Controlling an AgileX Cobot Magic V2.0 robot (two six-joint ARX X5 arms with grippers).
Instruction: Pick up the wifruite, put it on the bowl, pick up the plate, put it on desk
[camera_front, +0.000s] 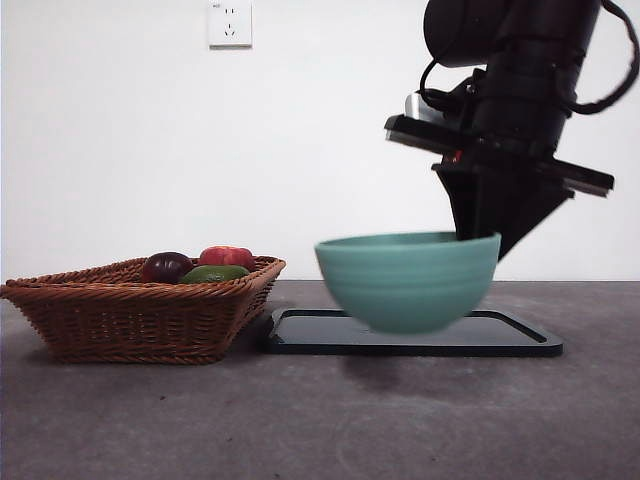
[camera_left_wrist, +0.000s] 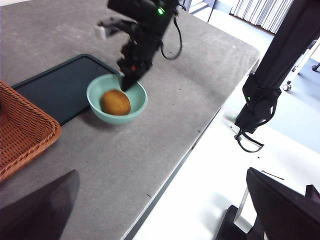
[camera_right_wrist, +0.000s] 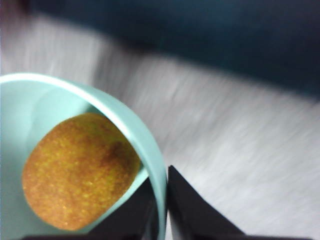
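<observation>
Orange-brown rounded wifruite (camera_left_wrist: 116, 102) already inside the mint-teal ceramic bowl (camera_front: 408, 280). Right gripper (camera_right_wrist: 161, 200) pinches the bowl's rim at 3 o'clock, lifted, not yet on dark grey desk (camera_front: 320, 420). Left gripper (camera_left_wrist: 165, 210) waits, released.

Open tabletop (camera_front: 330, 420) runs across the whole lower frame in the front view, nothing on it. At left the wicker basket (camera_front: 130, 315) blocks the way, the black tray (camera_front: 415, 335) lies just beside it, and the bowl (camera_front: 408, 280) hangs over the desk just in front of the tray. The right gripper (camera_front: 478, 238) and its dark arm fill the upper right, pinching the bowl's rim.
</observation>
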